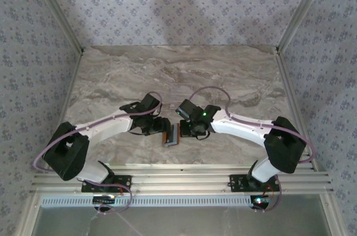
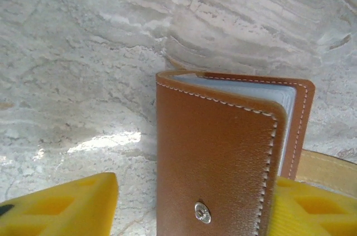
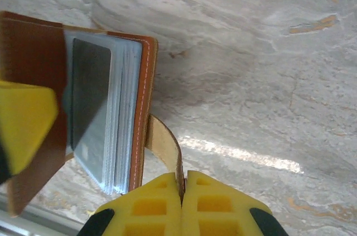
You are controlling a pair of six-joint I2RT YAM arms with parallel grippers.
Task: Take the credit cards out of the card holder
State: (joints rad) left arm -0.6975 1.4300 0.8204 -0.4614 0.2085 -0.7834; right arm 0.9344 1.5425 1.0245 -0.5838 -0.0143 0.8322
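**Left arm** [image 1: 83,135]: reaches from the near-left base toward table centre.

**Left gripper** [image 1: 158,127]: jaws spread on either side of the holder's front cover. In the left wrist view, one finger [image 2: 67,205] stands clear of the cover and the other finger [image 2: 315,208] sits inside the holder's opening. It is not clamped.

**Holder** [image 1: 171,136]: orange-brown leather with white stitching, between the two grippers at near-centre of the table. It stands on edge and is partly open, with a snap stud [image 2: 202,212] on the cover. Whether it rests on the table cannot be told.

**Cards** [image 3: 89,96]: all inside the holder. A dark one faces out in the front sleeve, with a stack of pale grey-blue edges behind it.

**Tab** [image 3: 164,141]: a curved leather strap leaving the holder's side.

**Right gripper** [image 3: 184,183]: yellow fingers pressed together, pinching the tab.

**Right arm** [image 1: 251,130]: reaches from the near-right base toward centre.

**Table** [image 1: 223,74]: grey-beige marble pattern.
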